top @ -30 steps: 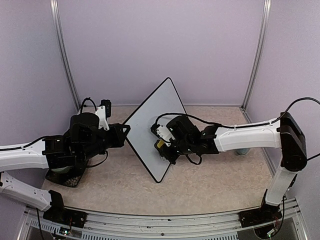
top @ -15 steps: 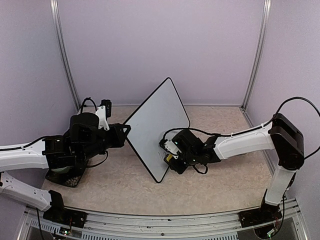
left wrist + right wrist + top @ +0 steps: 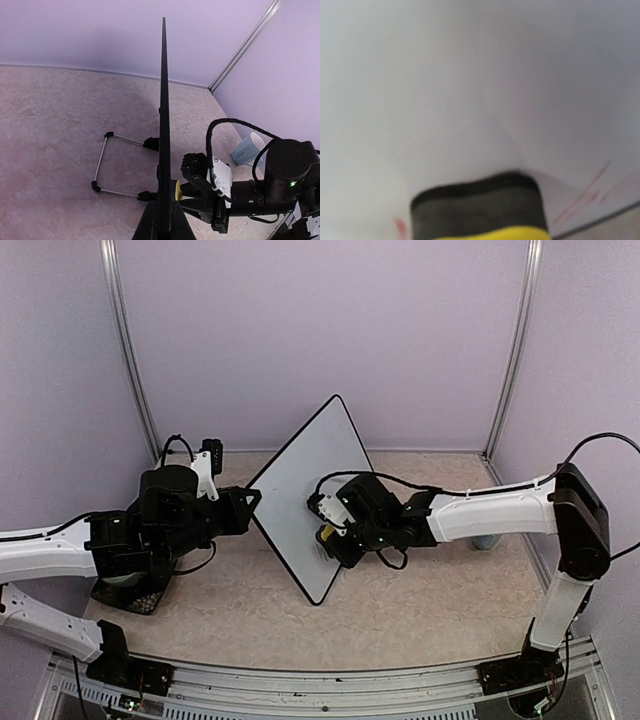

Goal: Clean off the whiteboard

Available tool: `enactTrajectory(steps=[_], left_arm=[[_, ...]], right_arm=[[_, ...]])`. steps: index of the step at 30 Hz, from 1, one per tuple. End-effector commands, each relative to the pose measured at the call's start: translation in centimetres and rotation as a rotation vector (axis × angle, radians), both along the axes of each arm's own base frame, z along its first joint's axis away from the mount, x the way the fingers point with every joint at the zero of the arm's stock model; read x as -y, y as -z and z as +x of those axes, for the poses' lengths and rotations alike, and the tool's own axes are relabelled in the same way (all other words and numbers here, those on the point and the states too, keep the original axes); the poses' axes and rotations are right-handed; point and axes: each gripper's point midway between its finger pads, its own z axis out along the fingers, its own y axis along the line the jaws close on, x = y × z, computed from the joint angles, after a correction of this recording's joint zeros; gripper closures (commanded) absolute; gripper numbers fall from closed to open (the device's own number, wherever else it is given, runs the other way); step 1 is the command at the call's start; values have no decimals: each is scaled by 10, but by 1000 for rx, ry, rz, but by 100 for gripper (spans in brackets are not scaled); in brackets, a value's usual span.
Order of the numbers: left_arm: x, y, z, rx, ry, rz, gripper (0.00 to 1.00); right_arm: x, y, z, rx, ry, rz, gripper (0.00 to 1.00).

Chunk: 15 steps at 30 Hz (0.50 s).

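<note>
whiteboard (image 3: 312, 475) upright at centre of table (image 3: 430, 615), left gripper (image 3: 251, 499) clamped on its edge, right gripper (image 3: 327, 536) gripping yellow/black eraser (image 3: 476, 206) against its face; faint red strokes (image 3: 584, 197) unreadable.

The large flat white whiteboard (image 3: 310, 460) has a smooth, faintly glossy face, like coated laminate. Its thin black frame (image 3: 163, 100) reads as matt plastic. The small yellow sponge eraser (image 3: 479, 212) looks soft and foamy, topped by a dark, fuzzy layer like felt. The beige mottled table (image 3: 430, 600) has a matt, stone-patterned finish. The thin wire stand (image 3: 100, 159) gleams like bare metal and has dull black feet that look rubbery. The pale blue cup (image 3: 247, 150) looks like translucent plastic.
</note>
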Motion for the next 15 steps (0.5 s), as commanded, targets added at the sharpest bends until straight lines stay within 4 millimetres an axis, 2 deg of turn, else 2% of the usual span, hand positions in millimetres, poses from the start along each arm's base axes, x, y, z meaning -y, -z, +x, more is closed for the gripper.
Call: enactTrajectory(steps=[1,3,5,9,11,15], left_arm=[[6,-2,-5,-24,27,-62,100],[6,-2,-5,-23,26,-62,100],[5,-2,-6,-24,25,-61,100],[6,-2,-5,-22,26,-61,100],[6,-3,-6,-20,28,-65,100],[5,-3,-6,-20,28,-61,100]], right_arm=[[-35,-78,6,114,-66,206,100],[-38,-82,1,104,-92,233,100],[-39,-73,-4,84,-105,225,100],[-32,-34,-9,18,-93,155,100],[-24,-10,-15,-22,-84,124,100],[-8,23,-26,-76,-64,80,100]])
